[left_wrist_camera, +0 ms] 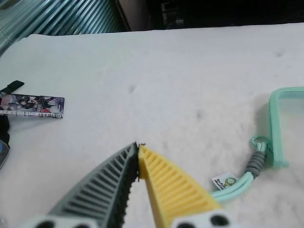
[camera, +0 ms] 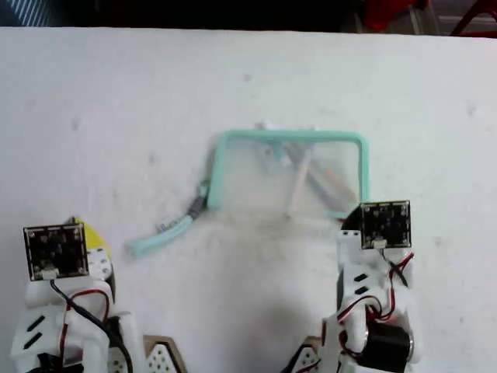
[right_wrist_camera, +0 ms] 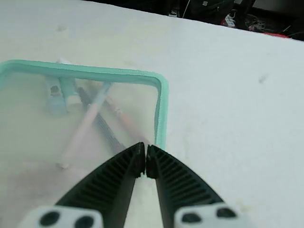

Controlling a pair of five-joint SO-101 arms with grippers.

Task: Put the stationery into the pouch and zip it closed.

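Grey and yellow, the left gripper (left_wrist_camera: 138, 148) sits closest in its own view. Its ribbed tips are pressed together on nothing, low over the white textured table (left_wrist_camera: 156, 71). Just beyond lies the mint-green cord lanyard (left_wrist_camera: 237, 183), which runs to the near left corner of the soft translucent pouch with mint-green zip trim (camera: 289, 137). The black right gripper (right_wrist_camera: 145, 159) is also closed, tips meeting over the pouch's near right corner, beside the trim.

Through the clear wall I see the stationery (right_wrist_camera: 88, 126) — a pale pen, a dark one, a pinkish pencil and some stubby pieces by the far edge — all inside. So I judge loading finished and zipping the step in hand. The next move calls for finding the slider and drawing it along the trim while the other arm pins the pouch.

I cannot make out the slider, whether the black tips pinch anything, or whether the zip is already home. Farther off, a small printed card (left_wrist_camera: 31, 105) lies on the table, well apart from the pouch.
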